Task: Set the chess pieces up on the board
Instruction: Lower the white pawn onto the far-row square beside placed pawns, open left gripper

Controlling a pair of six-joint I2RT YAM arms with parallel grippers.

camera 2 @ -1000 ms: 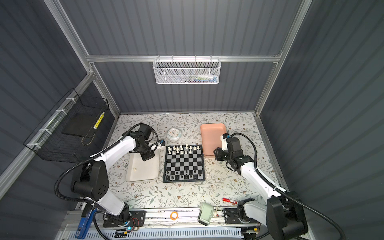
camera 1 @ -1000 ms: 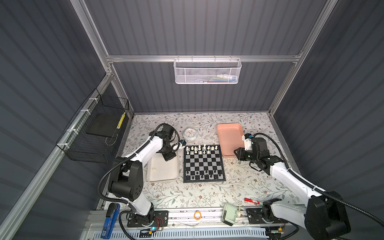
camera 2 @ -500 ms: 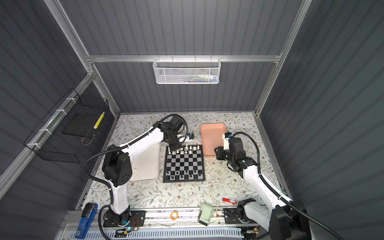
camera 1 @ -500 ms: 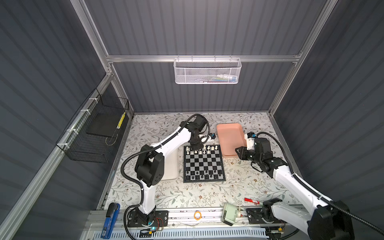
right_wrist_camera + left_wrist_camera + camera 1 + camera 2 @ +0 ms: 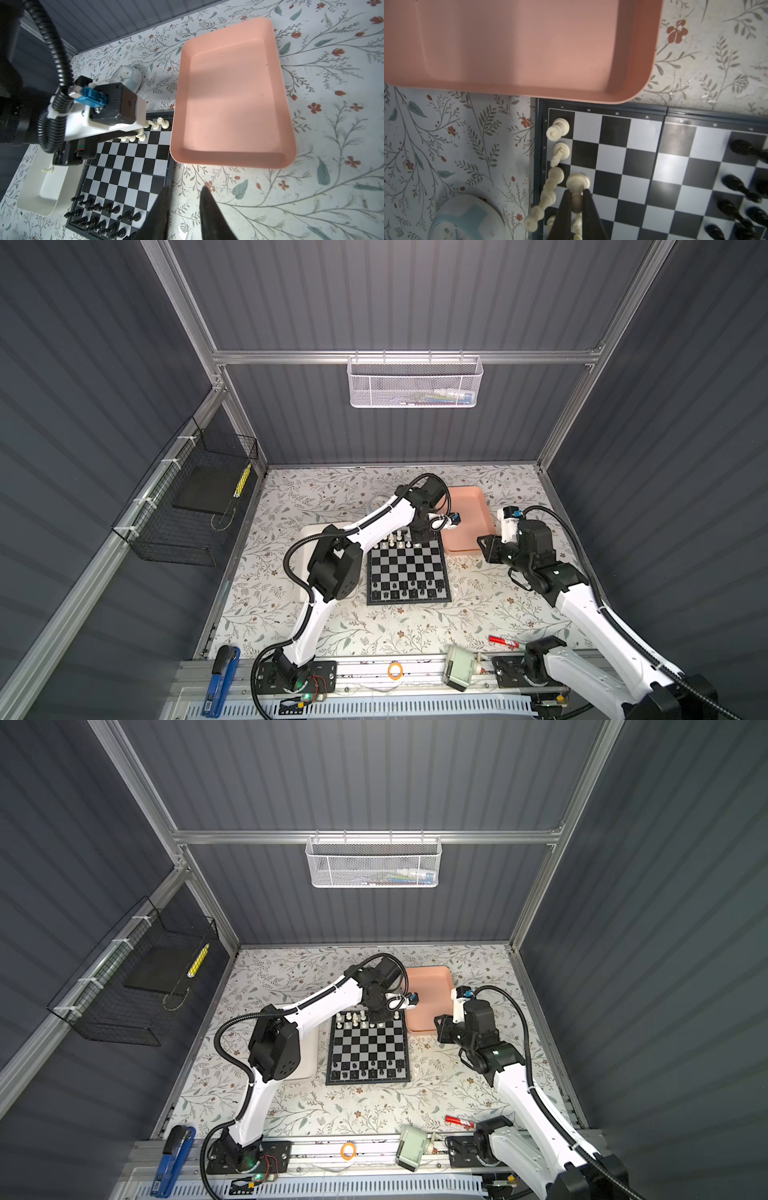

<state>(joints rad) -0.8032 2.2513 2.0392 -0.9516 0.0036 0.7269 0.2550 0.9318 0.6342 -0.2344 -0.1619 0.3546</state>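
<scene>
The board (image 5: 408, 570) lies mid-desk, black men filling its near rows, white ones partly set along the far edge. The left tool (image 5: 576, 204) is clamped on a white pawn (image 5: 577, 182) above the second rank. The right tool (image 5: 184, 207) hangs part-open, empty, beside the pink tray (image 5: 232, 160). One white piece (image 5: 48, 170) waits in the white tray (image 5: 31, 205).

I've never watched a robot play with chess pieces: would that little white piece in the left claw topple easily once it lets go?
Probably. The white piece looks tall over a small round base, so a nudge could tip it. It seems stiff plastic and light; the left gripper pinches its thin stem without bending it. Close neighbours on the board could be knocked.
</scene>
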